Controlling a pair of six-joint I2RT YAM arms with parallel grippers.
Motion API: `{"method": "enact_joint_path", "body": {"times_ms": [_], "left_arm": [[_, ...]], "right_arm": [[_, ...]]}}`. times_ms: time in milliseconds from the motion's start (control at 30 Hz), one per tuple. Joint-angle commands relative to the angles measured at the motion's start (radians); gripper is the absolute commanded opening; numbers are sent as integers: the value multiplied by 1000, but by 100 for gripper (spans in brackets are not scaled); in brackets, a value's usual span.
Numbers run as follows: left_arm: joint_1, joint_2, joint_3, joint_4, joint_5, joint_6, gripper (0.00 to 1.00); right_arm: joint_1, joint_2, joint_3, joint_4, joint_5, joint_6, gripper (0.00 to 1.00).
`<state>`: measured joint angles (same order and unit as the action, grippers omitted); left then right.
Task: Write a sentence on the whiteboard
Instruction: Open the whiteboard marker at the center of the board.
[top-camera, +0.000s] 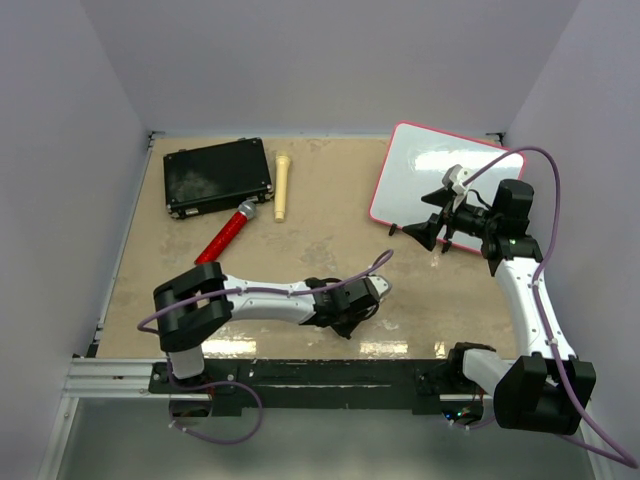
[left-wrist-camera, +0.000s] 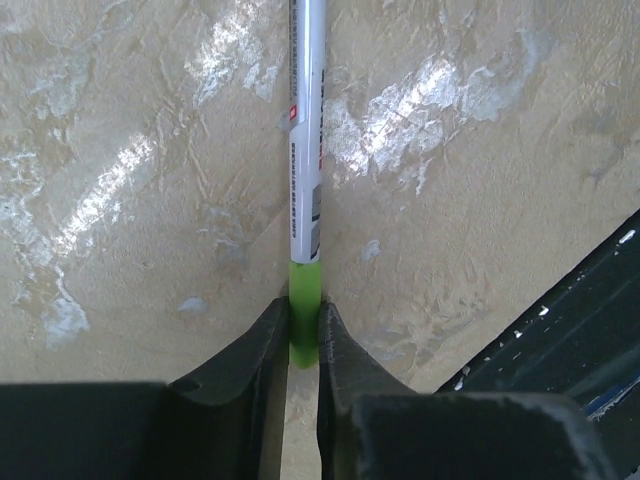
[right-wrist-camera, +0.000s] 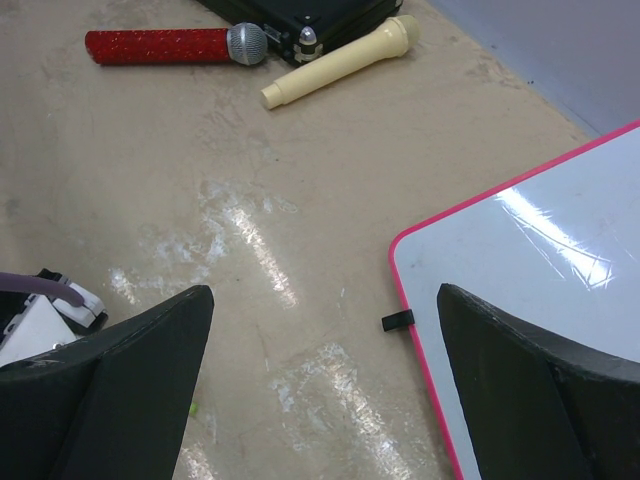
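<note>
Left wrist view crops marker (left-wrist-camera: 305, 150), seemingly pinched by end effector (left-wrist-camera: 303, 318).

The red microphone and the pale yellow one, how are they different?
The red microphone is sparkly with a silver mesh head; the cream microphone is plain, one colour all over. From above, the red one lies slanted, while the cream one lies nearly straight. Both lie flat on the table beside the black case, and neither is held.

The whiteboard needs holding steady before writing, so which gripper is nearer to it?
Right. The right gripper is over the whiteboard's near-left edge, open. The left gripper is far off, low at the table's front middle, with its jaws around a marker lying there.
</note>
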<state>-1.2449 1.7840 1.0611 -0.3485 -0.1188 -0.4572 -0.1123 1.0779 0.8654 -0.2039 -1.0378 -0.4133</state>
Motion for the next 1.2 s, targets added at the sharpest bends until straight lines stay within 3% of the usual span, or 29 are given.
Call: {"method": "enact_joint_path", "body": {"times_ms": [0,167,400,467,567,667,767,933,1167], "left_arm": [[-4,43,31,-44,-36,11,11],[-4,11,8,-26,-87,46,0],[10,-136,-85,68,-131,277,0],[24,-184,-96,68,-85,330,0],[68,-242,-110,57,14,451,0],[108,-300,-121,36,83,577,0],[179,-347,-125,23,172,664,0],[191,-371,-90,-18,229,775,0],[199,-368,-52,-50,220,807,0]], "right_arm": [[-1,-1,44,3,-1,-19,99],[-1,-1,44,-3,-2,-28,99],[-1,10,53,-55,-14,-105,99],[-1,16,58,-84,-36,-146,99],[2,34,64,-179,-108,-266,99],[22,74,90,-365,-166,-488,98],[91,121,113,-524,-153,-732,98],[240,204,135,-718,-142,-938,97],[370,264,132,-692,-113,-899,92]]}}
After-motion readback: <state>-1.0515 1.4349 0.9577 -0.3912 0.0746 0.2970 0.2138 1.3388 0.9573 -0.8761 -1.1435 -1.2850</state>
